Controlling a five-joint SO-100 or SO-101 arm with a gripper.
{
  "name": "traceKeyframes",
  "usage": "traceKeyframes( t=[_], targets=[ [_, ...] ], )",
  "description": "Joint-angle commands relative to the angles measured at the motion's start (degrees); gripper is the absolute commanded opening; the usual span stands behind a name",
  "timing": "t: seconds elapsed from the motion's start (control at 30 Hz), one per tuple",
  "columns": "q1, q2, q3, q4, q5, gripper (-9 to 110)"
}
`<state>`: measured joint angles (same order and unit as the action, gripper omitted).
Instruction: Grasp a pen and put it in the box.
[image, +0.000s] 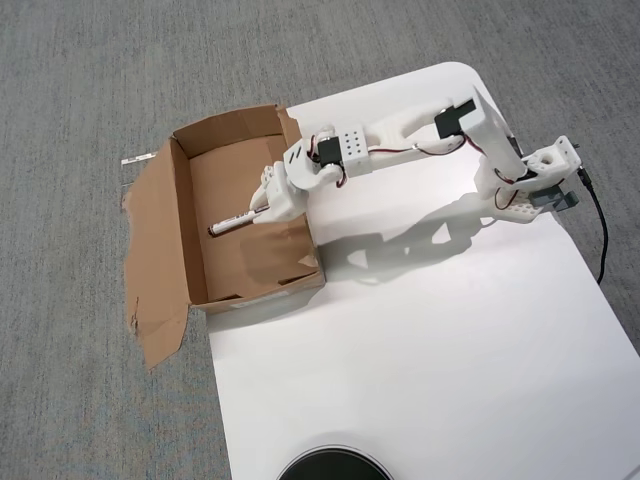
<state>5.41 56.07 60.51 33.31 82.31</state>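
The brown cardboard box (183, 225) sits on the white table's left edge, with its wide torn flap (155, 265) splayed out to the left. My white gripper (264, 208) reaches into the box from the right. It is shut on the right end of the pen (232, 223). The pen is a slim white marker that slants down to the left over the box floor, dark tip at the lower left. Whether that tip touches the floor cannot be told.
The white table (420, 330) carries the arm's base (530, 185) at its upper right, with a black cable (602, 235) running down beside it. A black round object (335, 465) pokes in at the bottom edge. Grey carpet surrounds the table.
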Motion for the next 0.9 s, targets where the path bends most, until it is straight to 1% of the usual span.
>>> traceKeyframes(
  t=[0.0,0.07,0.17,0.67,0.77,0.87],
  targets=[
    [-0.66,7.12,-1.98,0.0,-0.22,0],
    [-1.54,8.79,-1.98,0.0,-1.54,0],
    [-1.71,11.16,-1.98,0.0,-6.55,0],
    [-3.03,29.62,-0.92,0.35,-37.66,0],
    [-3.03,33.57,-0.92,3.69,-42.32,0],
    [-3.03,37.79,-0.92,10.63,-46.63,0]
  ],
)
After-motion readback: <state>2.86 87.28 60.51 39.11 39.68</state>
